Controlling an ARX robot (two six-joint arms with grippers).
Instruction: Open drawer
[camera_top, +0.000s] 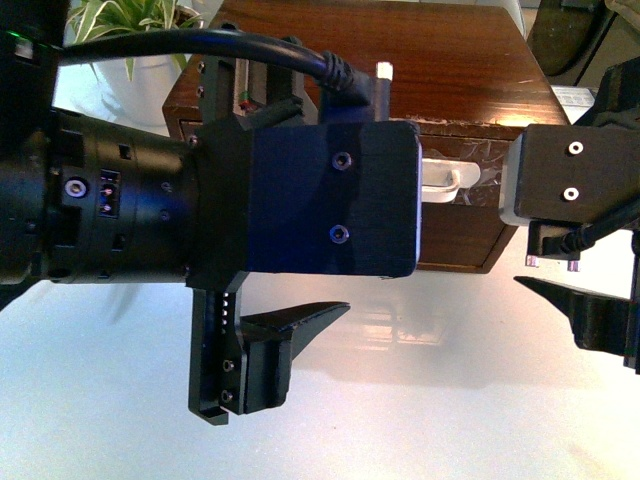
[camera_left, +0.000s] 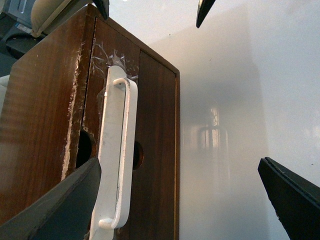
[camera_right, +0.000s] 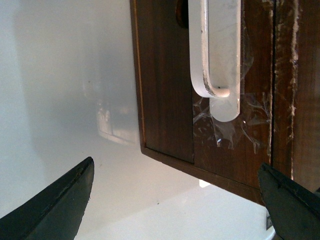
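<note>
A dark-brown wooden cabinet (camera_top: 400, 60) stands at the back of the white table. Its top drawer (camera_top: 470, 150) looks closed and flush, and carries a long white bar handle (camera_top: 445, 178) taped on. In the left wrist view the handle (camera_left: 117, 150) runs along the drawer front (camera_left: 95, 95), over a half-round notch (camera_left: 84, 149). My left gripper (camera_left: 179, 167) is open, and one finger (camera_left: 65, 210) overlaps the handle's end. My right gripper (camera_right: 175, 170) is open near the handle's other end (camera_right: 215, 55), a little short of the drawer front (camera_right: 250, 145). Neither holds anything.
Below the handled drawer is a plain handle-less front (camera_left: 157, 125). A potted plant (camera_top: 140, 40) stands at the back left beside the cabinet. The glossy white tabletop (camera_top: 420, 400) stretches in front of the cabinet. My left wrist block (camera_top: 330, 200) hides most of the cabinet front.
</note>
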